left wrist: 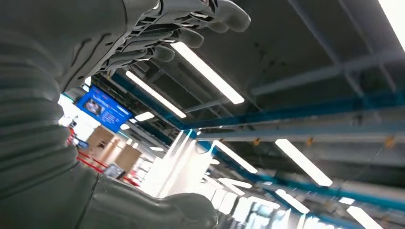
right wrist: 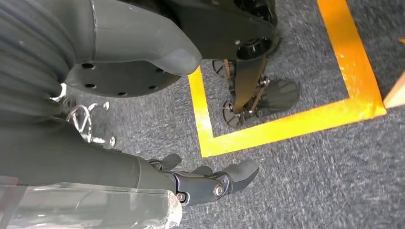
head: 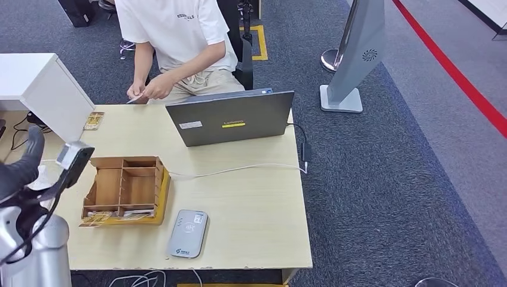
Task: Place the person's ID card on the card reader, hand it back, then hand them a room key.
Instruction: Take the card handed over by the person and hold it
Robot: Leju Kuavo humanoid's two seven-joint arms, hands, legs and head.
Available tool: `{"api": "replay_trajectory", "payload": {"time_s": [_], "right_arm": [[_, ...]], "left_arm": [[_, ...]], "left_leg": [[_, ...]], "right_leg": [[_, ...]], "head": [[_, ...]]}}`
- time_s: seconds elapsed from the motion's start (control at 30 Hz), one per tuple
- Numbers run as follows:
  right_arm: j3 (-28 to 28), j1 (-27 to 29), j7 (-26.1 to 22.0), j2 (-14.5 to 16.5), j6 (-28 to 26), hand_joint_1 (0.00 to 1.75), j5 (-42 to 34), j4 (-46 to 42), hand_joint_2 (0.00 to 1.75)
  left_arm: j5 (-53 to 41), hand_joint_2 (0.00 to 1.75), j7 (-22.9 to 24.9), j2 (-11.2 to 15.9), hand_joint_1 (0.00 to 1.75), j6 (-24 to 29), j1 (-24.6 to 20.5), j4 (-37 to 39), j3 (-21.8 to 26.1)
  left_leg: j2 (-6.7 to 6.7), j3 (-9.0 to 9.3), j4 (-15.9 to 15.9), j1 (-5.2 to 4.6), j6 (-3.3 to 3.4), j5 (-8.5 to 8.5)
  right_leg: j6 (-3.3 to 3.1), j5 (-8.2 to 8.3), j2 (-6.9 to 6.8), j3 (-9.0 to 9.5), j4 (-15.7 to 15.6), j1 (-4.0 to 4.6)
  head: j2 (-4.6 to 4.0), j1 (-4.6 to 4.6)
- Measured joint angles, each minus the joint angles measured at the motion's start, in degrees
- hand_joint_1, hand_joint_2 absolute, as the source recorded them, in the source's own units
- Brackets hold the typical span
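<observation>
Grey-blue carpet [head: 382, 179] runs across the whole room, with a red stripe [head: 454, 72] cutting diagonally along the far right and a grey stand [head: 359, 54] planted beyond the pale wooden worktop [head: 251, 203]. Over on the right side, low by the floor, the right robot hand [right wrist: 210, 183] hangs above the carpet beside a yellow floor line [right wrist: 286, 129], fingers loosely curled and apart, holding nothing. The left robot hand [left wrist: 186, 24] points up at a ceiling of long strip lights [left wrist: 205, 71] and blue beams, its fingers bent but spread, nothing between them; the head view shows that arm raised at the worktop's left edge.

A person in a white shirt [head: 173, 30] sits across the worktop, well ahead of the left robot hand, holding the ID card [head: 135, 98] in both hands just past the far edge. A grey laptop [head: 230, 116] stands open with its lid towards the robot, a white cable [head: 239, 169] trailing beside it. A white box [head: 42, 84] sits at the far left. Just right of the left arm sits a wooden organiser [head: 125, 188] with open compartments. The grey card reader [head: 188, 232] lies flat near the front edge, nothing on it. A small yellowish card [head: 93, 121] lies near the white box.
</observation>
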Motion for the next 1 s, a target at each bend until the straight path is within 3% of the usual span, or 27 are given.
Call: {"api": "replay_trajectory", "payload": {"time_s": [0.13,0.27,0.5,1.0], "right_arm": [[1.03,-0.43,0.99,0.00,0.94,0.00,1.35,0.00,1.75],[1.51,-0.48,1.36,0.00,1.47,0.00,1.80,0.04,1.75],[1.64,-0.59,1.44,0.00,1.61,0.00,2.02,0.09,1.75],[1.97,-0.61,1.22,-0.02,2.30,0.00,2.02,0.32,1.75]], "left_arm": [[-7.08,1.75,6.18,9.50,0.00,-2.16,-13.49,21.75,-0.08],[-8.77,1.75,7.67,13.58,0.00,-3.06,-20.83,34.43,-0.75],[-8.78,1.75,8.24,14.96,0.00,-3.91,-24.50,42.63,-1.74],[-7.79,1.75,7.99,15.30,0.00,-3.97,-25.09,45.66,-3.01]], "left_leg": [[0.48,-0.06,0.00,0.02,-0.18,0.11],[0.64,-0.11,-0.01,0.02,-0.19,0.11],[0.62,-0.25,-0.01,0.00,-0.23,0.08],[0.62,-0.26,-0.01,0.02,-0.23,0.09]], "right_leg": [[-0.20,0.16,0.51,-0.27,0.24,0.01],[-0.22,0.18,0.64,-0.37,0.28,0.01],[-0.22,0.16,0.62,-0.47,0.27,0.01],[-0.22,0.16,0.62,-0.51,0.27,0.01]], "head": [[0.00,-0.11],[0.00,-0.18],[0.00,-0.17],[0.00,-0.19]]}}
